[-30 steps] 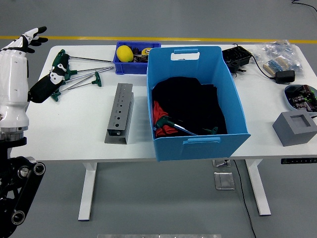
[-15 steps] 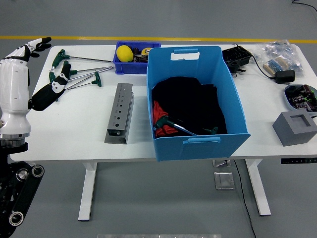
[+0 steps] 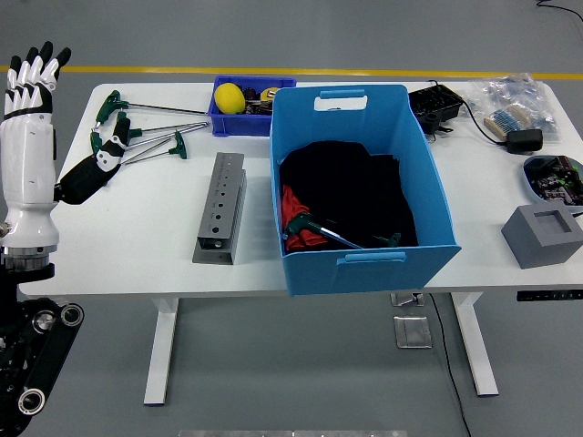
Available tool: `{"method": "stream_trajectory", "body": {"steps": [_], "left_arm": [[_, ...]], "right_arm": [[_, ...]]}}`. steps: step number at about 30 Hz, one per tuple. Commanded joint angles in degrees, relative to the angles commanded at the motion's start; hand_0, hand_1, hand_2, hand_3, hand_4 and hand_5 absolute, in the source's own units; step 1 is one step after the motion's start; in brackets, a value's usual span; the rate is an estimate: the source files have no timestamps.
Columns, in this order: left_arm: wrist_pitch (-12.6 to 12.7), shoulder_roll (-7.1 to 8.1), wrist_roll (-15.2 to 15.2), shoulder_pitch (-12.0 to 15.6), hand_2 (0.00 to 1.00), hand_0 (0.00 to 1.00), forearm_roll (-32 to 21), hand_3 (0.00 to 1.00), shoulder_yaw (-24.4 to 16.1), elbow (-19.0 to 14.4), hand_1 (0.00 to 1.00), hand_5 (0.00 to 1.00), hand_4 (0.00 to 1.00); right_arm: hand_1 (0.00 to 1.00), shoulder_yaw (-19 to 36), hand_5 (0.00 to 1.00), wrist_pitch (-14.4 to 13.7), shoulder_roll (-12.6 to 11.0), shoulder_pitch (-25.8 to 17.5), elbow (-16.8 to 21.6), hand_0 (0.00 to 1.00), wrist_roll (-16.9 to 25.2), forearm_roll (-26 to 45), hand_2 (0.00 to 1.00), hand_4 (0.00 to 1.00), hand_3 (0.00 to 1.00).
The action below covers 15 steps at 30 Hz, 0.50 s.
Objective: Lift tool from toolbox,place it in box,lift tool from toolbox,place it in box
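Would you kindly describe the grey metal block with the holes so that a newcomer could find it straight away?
Start at the big blue box in the middle of the white table. Just left of it, lying lengthwise toward the near edge, is the grey metal block. Unlike the green-handled T-wrenches behind it, it is a long bar with a row of holes along its top.
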Motion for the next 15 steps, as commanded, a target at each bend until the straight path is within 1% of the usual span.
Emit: {"method": "stream_trajectory", "body": {"steps": [7,15], "left_arm": [[0.0,-0.08,0.2,0.13,0.998,0.998,-3.22,0.998,-0.61,0.99,0.998,0.716,0.755],[0.0,-0.6,0.24,-0.65,0.998,0.998,-9.04,0.998,-0.94,2.25,0.998,0.721,0.759]], "right_arm": [[0.602,-0.63,0.575,-0.38,-0.06,0.5,0.0,0.614,0.4,0.95,0.681,0.765,0.53],[0.601,-2.81,0.577,-0.65,0.04,0.92,0.0,0.613,0.85,3.26,0.686,0.765,0.531]]}}
